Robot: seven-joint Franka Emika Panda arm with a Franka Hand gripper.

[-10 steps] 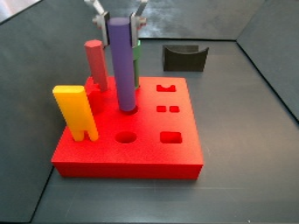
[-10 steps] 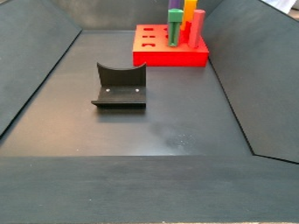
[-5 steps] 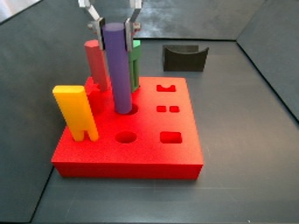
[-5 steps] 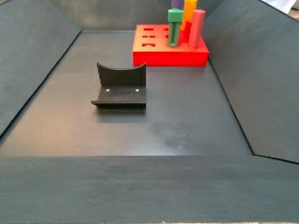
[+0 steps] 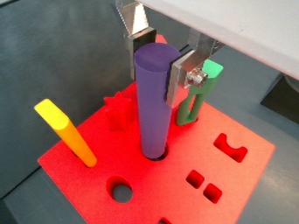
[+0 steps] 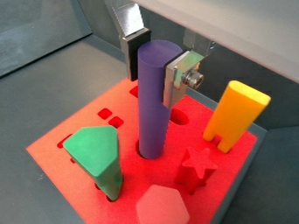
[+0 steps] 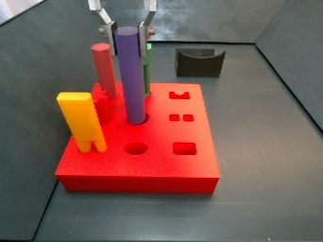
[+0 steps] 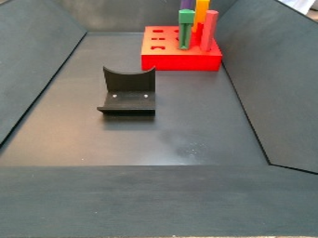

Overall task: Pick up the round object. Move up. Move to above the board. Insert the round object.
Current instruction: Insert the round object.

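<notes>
Both wrist views look down along the tall, slim purple cylindrical peg (image 5: 153, 101), a smooth matte rod with a flat round top, held upright with its lower end just over a round hole of the thick red rectangular board (image 5: 187, 188). The gripper (image 5: 159, 63) sits at the peg's top, its flat silver fingers (image 5: 184, 77) spread to either side of it; the plates press against the peg, so the fingers look clamped rather than open. In a side view the gripper (image 7: 123, 21) holds the peg's top, fingers closed on it, and that view shows the board's (image 7: 139, 162) front holes: a round one, a square one, two small squares and a notched slot. The wrist views show what one side view shows too: a red star-shaped piece (image 6: 197, 165) and a pinkish-red faceted peg (image 6: 163, 208) close beside the purple one. Standing in the board are a yellow rectangular peg (image 7: 79, 121) near its front corner and a green triangular-topped peg (image 6: 98, 156) beside the purple peg. The far side view shows the whole dark bench (image 8: 149, 130), with the board (image 8: 181, 51) at its back, the pegs as small coloured shapes, and the dark L-shaped fixture (image 8: 128, 90) well apart from it in the middle; the gripper cannot be made out there.
</notes>
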